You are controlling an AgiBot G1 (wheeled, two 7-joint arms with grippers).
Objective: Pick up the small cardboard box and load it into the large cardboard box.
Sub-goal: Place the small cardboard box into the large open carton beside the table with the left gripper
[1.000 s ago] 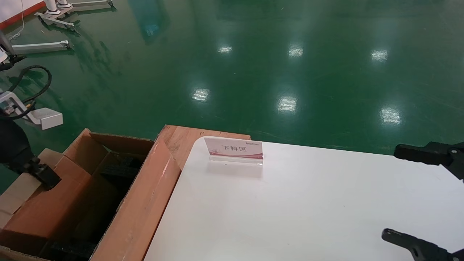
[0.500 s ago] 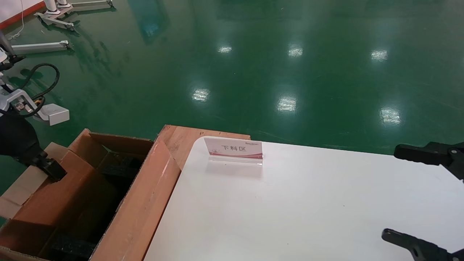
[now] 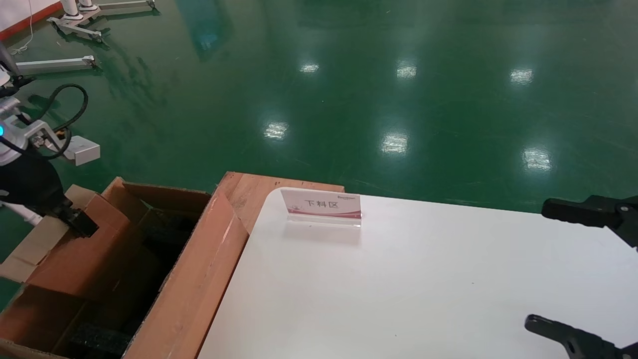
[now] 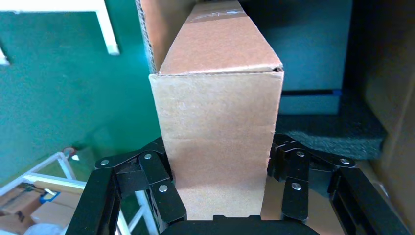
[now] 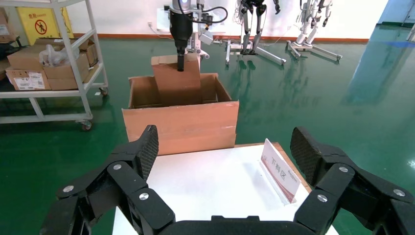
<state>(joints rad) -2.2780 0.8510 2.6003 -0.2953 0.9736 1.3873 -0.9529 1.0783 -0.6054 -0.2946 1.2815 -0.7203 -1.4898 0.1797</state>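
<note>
My left gripper [image 3: 79,224] is shut on the small cardboard box [image 3: 75,257], which has an orange-brown face and a paler tan side. It holds the box tilted, with the lower end inside the large cardboard box [image 3: 199,279] at the table's left. In the left wrist view the fingers [image 4: 161,188] press both sides of the small box [image 4: 218,112] at the left gripper [image 4: 218,164], and black foam [image 4: 333,132] lies below. The right wrist view shows the small box [image 5: 178,85] sticking up out of the large box [image 5: 181,125]. My right gripper [image 3: 538,264] is open and empty over the table's right side.
A white table [image 3: 423,279] carries an upright sign [image 3: 321,204] near its far edge. An orange-brown wooden board [image 3: 249,192] lies between the table and the large box. A shelf trolley [image 5: 49,63] with cartons stands beyond. Green floor surrounds everything.
My left gripper and the small box have moved up and a little right in the head view. The right arm has not moved.
</note>
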